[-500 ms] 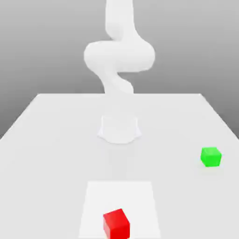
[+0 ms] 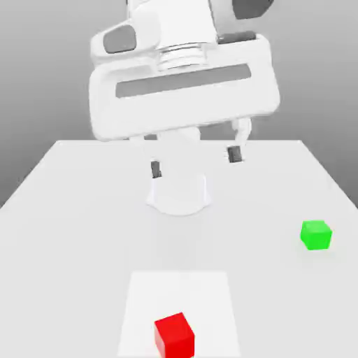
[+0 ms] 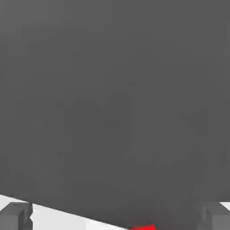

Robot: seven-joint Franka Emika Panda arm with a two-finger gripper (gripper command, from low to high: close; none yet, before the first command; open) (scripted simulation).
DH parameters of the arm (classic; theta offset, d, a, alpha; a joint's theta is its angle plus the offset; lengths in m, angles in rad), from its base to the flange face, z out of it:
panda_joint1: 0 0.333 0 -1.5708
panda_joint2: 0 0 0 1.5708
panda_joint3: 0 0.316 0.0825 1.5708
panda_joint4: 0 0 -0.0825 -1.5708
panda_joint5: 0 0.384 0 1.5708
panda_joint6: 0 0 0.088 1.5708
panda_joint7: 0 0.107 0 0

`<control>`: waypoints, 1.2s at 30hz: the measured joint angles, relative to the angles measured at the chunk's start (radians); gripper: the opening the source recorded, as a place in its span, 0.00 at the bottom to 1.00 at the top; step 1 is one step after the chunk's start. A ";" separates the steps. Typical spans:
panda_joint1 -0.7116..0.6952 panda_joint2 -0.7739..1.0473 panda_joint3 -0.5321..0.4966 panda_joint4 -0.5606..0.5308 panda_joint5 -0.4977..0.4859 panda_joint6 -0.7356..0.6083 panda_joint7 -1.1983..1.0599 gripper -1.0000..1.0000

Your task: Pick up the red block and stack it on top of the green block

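The red block [image 2: 174, 335] rests on a lighter square patch at the near edge of the white table [image 2: 70, 210]. A sliver of the red block [image 3: 143, 227] shows in the hand view between the two finger ends. The green block [image 2: 316, 235] sits apart on the exterior view's right, farther back. My gripper [image 2: 196, 161] hangs high above the table's middle, well above and behind the red block, open, with nothing between its fingers [image 2: 156, 168].
The arm's round white base [image 2: 178, 194] stands on the table behind the blocks. The lighter square patch [image 2: 178, 297] lies flat under the red block. A grey backdrop rises beyond the table's far edge.
The hand has come into the exterior view, high over the table's middle, where only the arm's upper links showed before. Both blocks lie where they were.
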State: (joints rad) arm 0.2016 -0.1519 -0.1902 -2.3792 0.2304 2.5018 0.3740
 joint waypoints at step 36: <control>0.163 0.264 0.200 -0.199 -0.126 0.162 -0.350 0.00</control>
State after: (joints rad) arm 0.3650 0.1125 0.0097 -2.5784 0.1049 2.6634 0.0245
